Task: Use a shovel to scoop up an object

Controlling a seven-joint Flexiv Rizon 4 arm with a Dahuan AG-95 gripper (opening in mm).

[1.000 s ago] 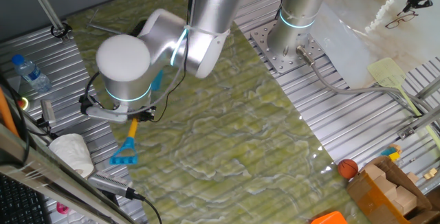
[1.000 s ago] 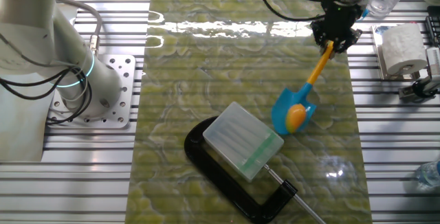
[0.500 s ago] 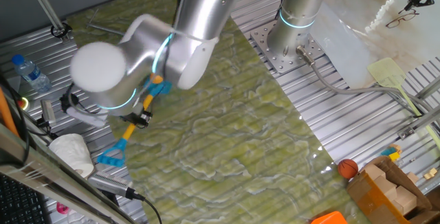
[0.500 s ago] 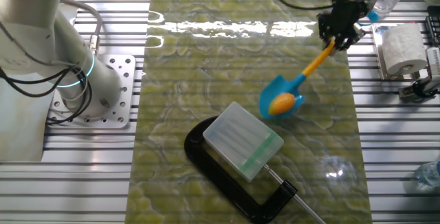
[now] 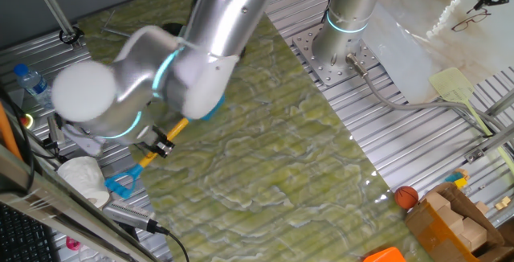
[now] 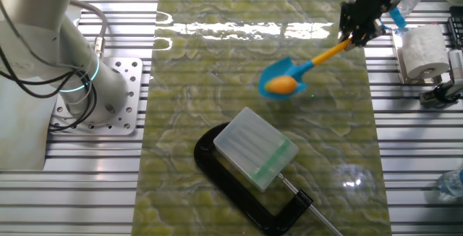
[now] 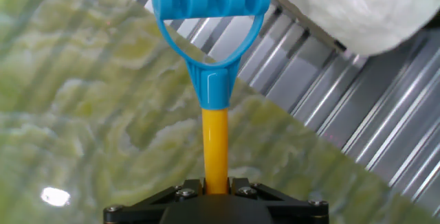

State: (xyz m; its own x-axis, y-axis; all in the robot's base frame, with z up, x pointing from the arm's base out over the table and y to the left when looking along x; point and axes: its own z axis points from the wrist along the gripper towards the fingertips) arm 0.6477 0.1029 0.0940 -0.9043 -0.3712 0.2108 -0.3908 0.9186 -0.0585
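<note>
The gripper [image 6: 359, 24] is clamped on the yellow shaft of the shovel [image 6: 307, 65], with the black jaws closed against both sides of the shaft at the bottom centre of the hand view. In the other fixed view, the gripper occupies the upper right of the frame, and the shovel extends from it down and to the left, ending in the blue blade near the centre of the frame. The object [image 6: 281, 85], a small orange-yellow oval lump, rests in the blade, above the green patterned table [image 6: 195, 69]. In the hand view, the blue D-shaped end of the shovel [image 7: 210, 31] sits at the top centre of the frame, pointing away from the gripper [image 7: 216, 191]. In one fixed view, the arm covers most of the shovel's blade; most of the yellow shaft and the blue D-shaped end show at the lower left of the frame, just beside a white paper roll [image 5: 83, 179]. A black C-clamp [image 6: 239, 185] lies in the lower centre of the other fixed view, with a translucent box [image 6: 255, 147] resting on it. A round orange ball [image 5: 406, 195] sits at the lower right of one fixed view, well apart from the shovel.
</note>
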